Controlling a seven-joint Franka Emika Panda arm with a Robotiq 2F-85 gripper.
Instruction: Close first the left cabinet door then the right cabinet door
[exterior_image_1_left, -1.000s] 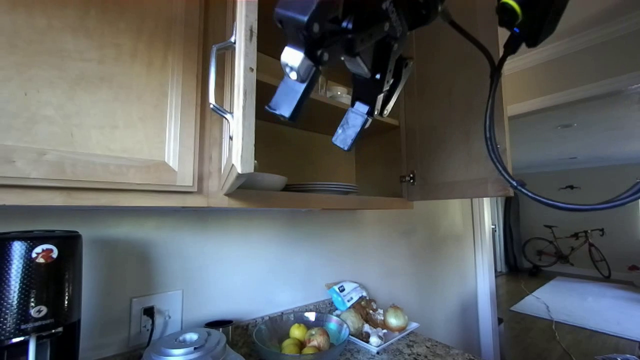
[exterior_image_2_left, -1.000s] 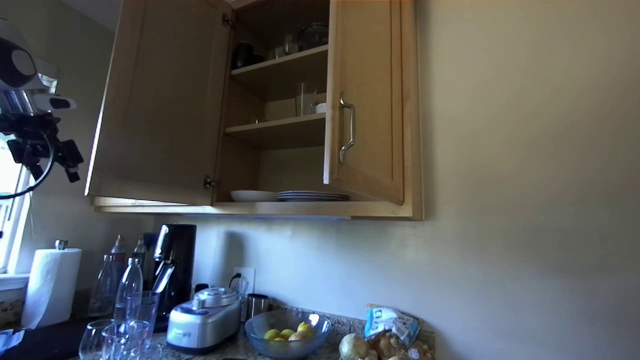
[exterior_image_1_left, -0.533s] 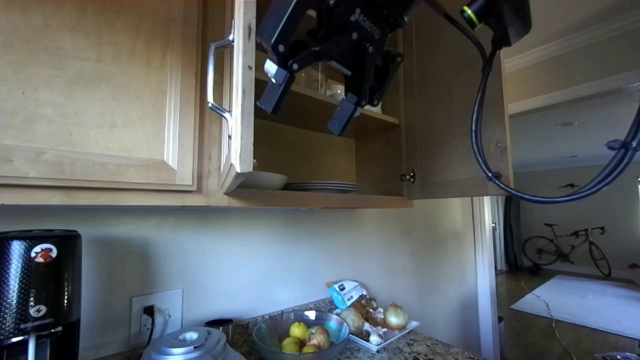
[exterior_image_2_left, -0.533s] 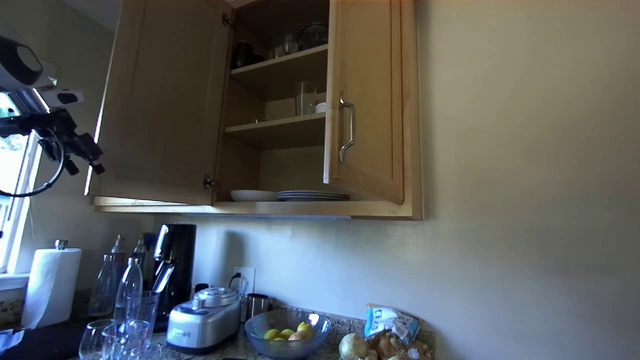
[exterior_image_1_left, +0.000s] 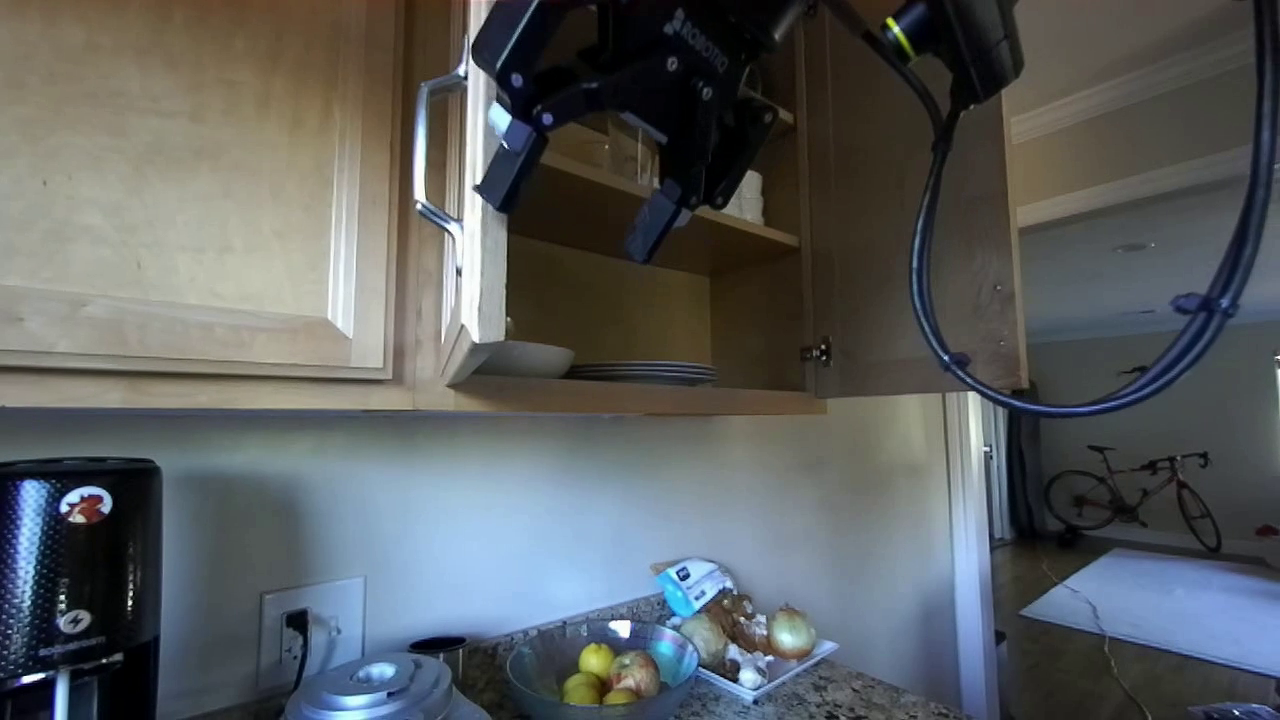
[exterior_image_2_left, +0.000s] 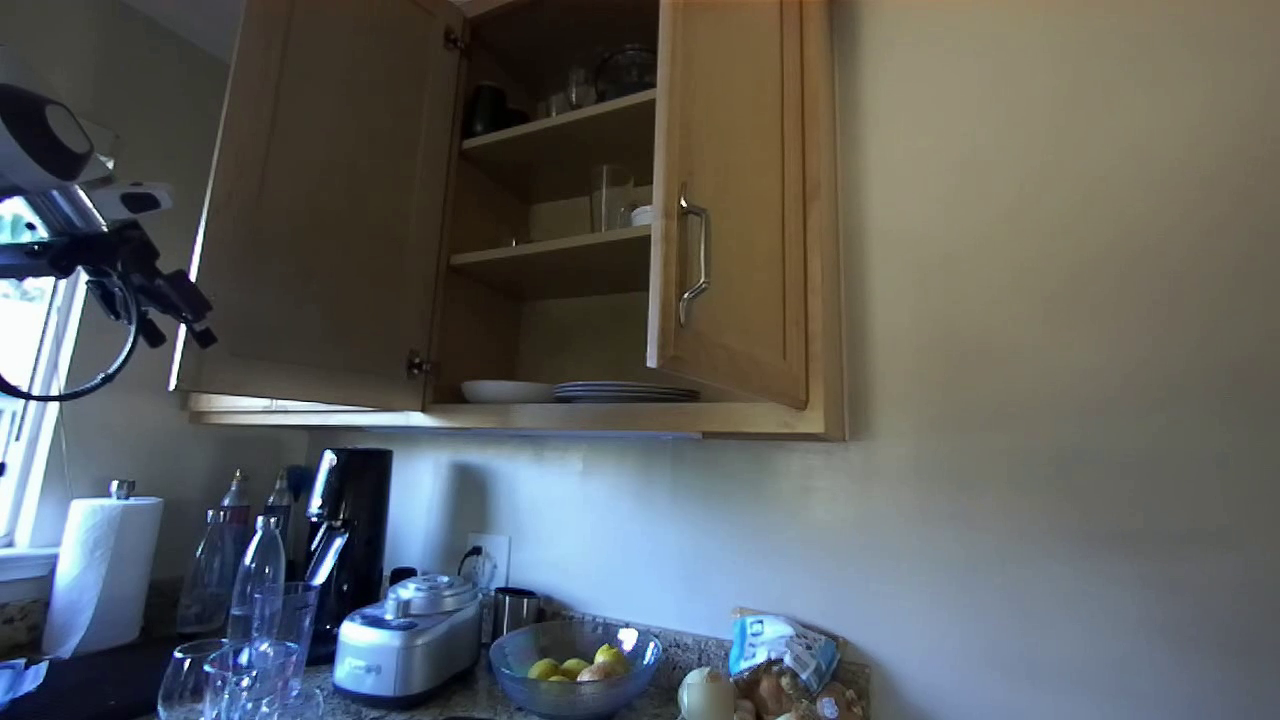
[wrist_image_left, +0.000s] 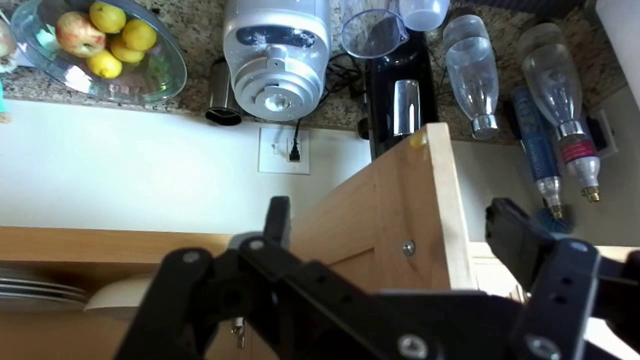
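Note:
The left cabinet door (exterior_image_1_left: 487, 250) stands wide open, nearly edge-on, with its silver bar handle (exterior_image_1_left: 424, 155) on the outer face. Its inner face shows in an exterior view (exterior_image_2_left: 320, 200) and in the wrist view (wrist_image_left: 345, 215), with a handle screw near the free edge. The right cabinet door (exterior_image_2_left: 740, 180) also stands open, its handle (exterior_image_2_left: 702, 258) near the free edge; its inner face shows elsewhere (exterior_image_1_left: 880, 250). My gripper (exterior_image_1_left: 577, 212) is open and empty, by the left door's free edge (exterior_image_2_left: 178, 335). In the wrist view, that edge appears between the fingers (wrist_image_left: 387, 210); contact cannot be told.
A closed cabinet door (exterior_image_1_left: 180, 180) adjoins on the left. Plates (exterior_image_2_left: 625, 391), a bowl (exterior_image_2_left: 507, 391) and glasses (exterior_image_2_left: 610, 198) stand inside the cabinet. Below are a food processor (exterior_image_2_left: 410, 640), fruit bowl (exterior_image_2_left: 575, 685) and bottles (exterior_image_2_left: 260, 570). A cable loop (exterior_image_1_left: 1070, 408) hangs from the arm.
My gripper has moved left and slightly up in an exterior view, and right to the left door's free edge in an exterior view. It stays open. Both doors look unmoved.

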